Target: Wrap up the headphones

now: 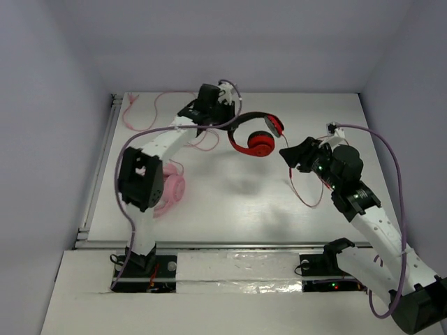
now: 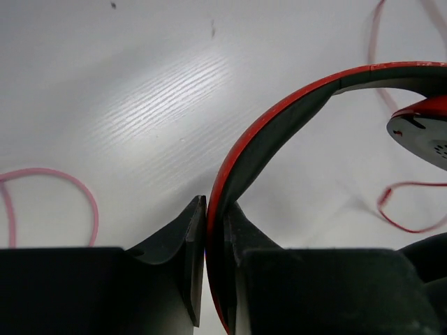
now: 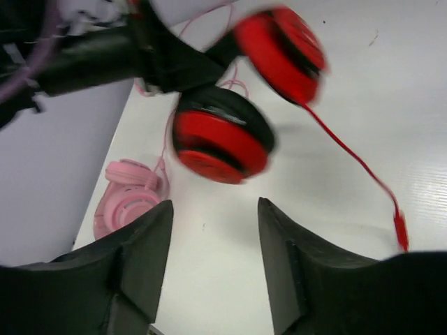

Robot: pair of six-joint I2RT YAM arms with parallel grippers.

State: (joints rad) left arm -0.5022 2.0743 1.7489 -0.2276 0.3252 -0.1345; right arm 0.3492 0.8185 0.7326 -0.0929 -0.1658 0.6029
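Note:
The red headphones [image 1: 254, 137] hang in the air above the table's middle back. My left gripper [image 1: 223, 112] is shut on their black-lined headband [image 2: 279, 118], which passes between the jaws in the left wrist view. Both round red ear cups [image 3: 222, 143] dangle below, and the thin red cable [image 1: 305, 195] trails down to the table on the right. Its plug [image 3: 401, 230] hangs in the air near my right gripper. My right gripper [image 1: 292, 155] is open and empty, just right of the ear cups, with nothing between its jaws [image 3: 213, 230].
Pale pink headphones [image 1: 170, 187] lie on the table at the left, under my left arm. Their pink cable [image 1: 150, 112] loops toward the back left corner. The table's left edge has a metal rail [image 1: 98, 167].

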